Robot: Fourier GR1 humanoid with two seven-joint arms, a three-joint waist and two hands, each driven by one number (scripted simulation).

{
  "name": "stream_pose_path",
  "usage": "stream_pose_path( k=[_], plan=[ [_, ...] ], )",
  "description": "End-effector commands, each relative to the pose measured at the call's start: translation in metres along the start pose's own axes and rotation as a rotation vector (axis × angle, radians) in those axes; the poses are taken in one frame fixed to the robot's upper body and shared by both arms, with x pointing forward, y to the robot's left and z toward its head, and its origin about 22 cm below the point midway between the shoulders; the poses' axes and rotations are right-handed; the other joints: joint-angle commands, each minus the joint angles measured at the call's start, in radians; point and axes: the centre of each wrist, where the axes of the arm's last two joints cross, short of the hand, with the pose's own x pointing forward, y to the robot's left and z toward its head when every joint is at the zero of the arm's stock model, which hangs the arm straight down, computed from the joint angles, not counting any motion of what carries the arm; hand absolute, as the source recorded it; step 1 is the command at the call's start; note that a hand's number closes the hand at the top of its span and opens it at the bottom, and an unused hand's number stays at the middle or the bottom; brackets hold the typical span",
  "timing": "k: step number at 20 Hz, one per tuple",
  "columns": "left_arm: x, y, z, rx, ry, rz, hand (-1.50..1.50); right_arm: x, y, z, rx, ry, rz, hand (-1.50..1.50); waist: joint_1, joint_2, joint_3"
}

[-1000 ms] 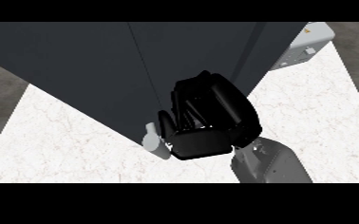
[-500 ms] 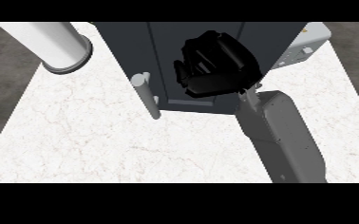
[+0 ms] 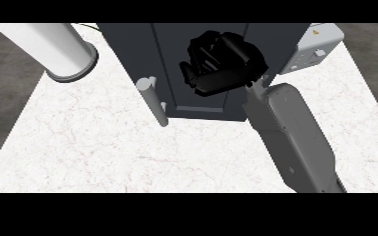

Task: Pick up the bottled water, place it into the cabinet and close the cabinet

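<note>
Since half a second ago we keep our right robot hand (image 3: 221,69), fingers curled on nothing visible, against the cabinet (image 3: 173,65) door to close it.

The cabinet (image 3: 173,65) is set at the back of the counter (image 3: 111,150), in the middle. A handle (image 3: 153,100) is found on its front, at the left. The right hand (image 3: 221,65) is held up before the cabinet front, right of the handle. A big tube (image 3: 63,50) is seen at the far left. A small box (image 3: 314,52) is placed just right of the cabinet.
</note>
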Motion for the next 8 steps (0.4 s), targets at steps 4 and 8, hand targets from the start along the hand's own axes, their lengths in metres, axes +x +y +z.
stream_pose_path(
  k=[4,8],
  plan=[
    [0.001,0.004,-0.006,-0.025,0.015,0.007,-1.5,0.008,0.004,-0.043,-0.006,0.038,-0.061,1.5,0.045,0.039,-0.016],
    [0.003,0.006,-0.005,-0.007,0.029,0.014,-1.5,0.011,-0.005,-0.039,0.014,0.024,-0.075,1.5,0.028,0.037,-0.016]
  ],
)
